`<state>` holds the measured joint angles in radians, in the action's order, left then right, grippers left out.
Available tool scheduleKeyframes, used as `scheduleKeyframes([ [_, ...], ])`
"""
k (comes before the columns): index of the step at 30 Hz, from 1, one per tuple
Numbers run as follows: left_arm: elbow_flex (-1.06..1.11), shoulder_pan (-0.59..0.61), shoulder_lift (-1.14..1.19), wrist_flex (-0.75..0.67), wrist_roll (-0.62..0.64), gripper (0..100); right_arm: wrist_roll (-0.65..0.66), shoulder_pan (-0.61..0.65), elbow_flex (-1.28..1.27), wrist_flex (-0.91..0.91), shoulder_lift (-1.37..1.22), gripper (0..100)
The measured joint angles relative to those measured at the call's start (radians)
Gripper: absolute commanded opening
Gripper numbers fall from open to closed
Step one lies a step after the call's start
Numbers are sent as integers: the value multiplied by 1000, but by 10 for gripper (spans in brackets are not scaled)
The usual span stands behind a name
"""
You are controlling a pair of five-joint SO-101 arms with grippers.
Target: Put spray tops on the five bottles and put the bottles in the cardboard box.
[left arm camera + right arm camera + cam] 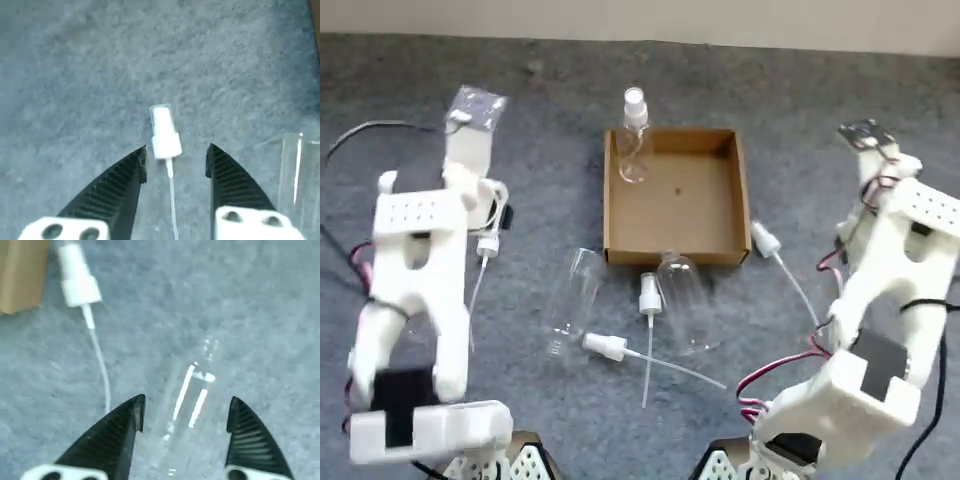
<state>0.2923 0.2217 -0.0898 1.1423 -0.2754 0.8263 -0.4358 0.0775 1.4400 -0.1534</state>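
Two spread hands: left hand [177,150] over a loose spray top [164,132], right hand [187,399] over a lying clear bottle [197,375].

One cardboard box [675,256]. Four clear bottles can be counted: a capped bottle [633,145], a long bare bottle [570,300], a squat bare bottle [688,305], and a fourth bottle [190,390] between the right gripper's [187,399] spread fingers. Four loose spray tops: first top [164,132] at the left gripper's [177,149] spread fingertips, second top [77,280] well beyond the right fingertips, third top [648,295] and fourth top [605,346] away from both grippers' fingers
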Motion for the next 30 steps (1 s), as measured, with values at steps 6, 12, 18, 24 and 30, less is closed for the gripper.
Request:
scheduleKeyframes([
  [6,-112,0,215,0,3,151,8,-69,0,-58,-104,225],
  [12,-158,5,302,0,3,150,8,-74,0,-60,-201,225],
  [18,-161,11,342,0,3,150,8,-75,0,-64,-284,224],
  [24,-175,14,413,-5,-2,150,8,-75,2,-68,-318,224],
  [30,-180,8,460,-2,3,42,9,-75,2,-100,-322,224],
])
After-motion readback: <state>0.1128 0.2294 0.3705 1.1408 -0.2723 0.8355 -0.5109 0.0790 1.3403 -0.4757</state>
